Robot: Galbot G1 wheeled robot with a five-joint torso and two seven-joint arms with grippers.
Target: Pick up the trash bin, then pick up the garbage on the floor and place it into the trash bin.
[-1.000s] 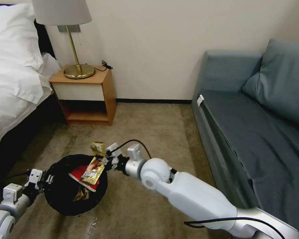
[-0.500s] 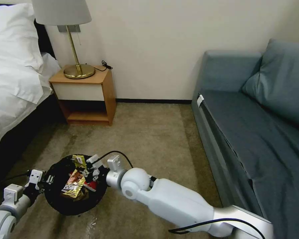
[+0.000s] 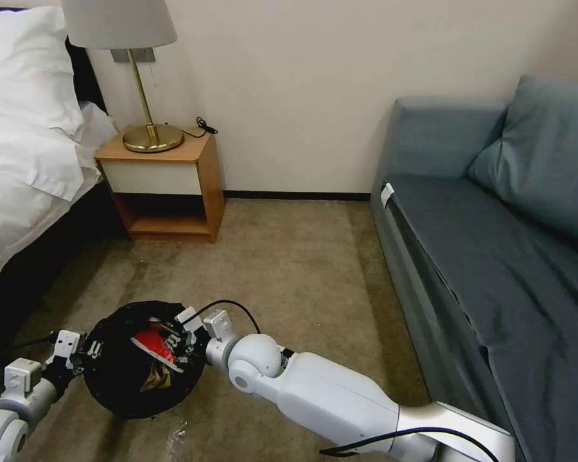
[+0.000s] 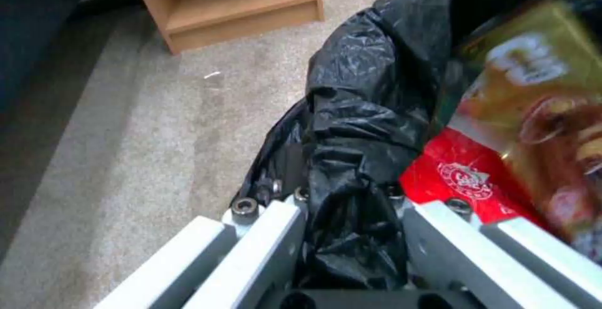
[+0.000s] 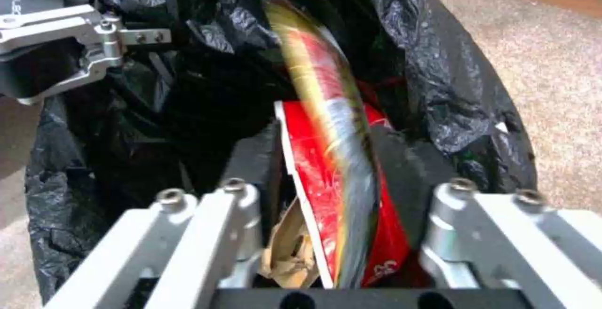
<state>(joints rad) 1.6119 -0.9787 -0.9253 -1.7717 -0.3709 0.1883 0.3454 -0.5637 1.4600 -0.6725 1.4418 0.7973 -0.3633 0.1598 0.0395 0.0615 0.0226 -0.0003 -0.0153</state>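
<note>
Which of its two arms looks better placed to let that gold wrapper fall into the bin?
The right. Its right gripper sits over the trash bin with the gold wrapper between its fingers, above a red packet. The left gripper is busy, clamped on the bin's bag-covered rim.

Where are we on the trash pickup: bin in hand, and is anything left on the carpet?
Done: left gripper is clamped on the trash bin rim, and a red snack packet lies inside. In hand: right gripper, open over the bin, with the gold-brown wrapper between its fingers, dropping in. Left: only a small white scrap shows on the carpet.
</note>
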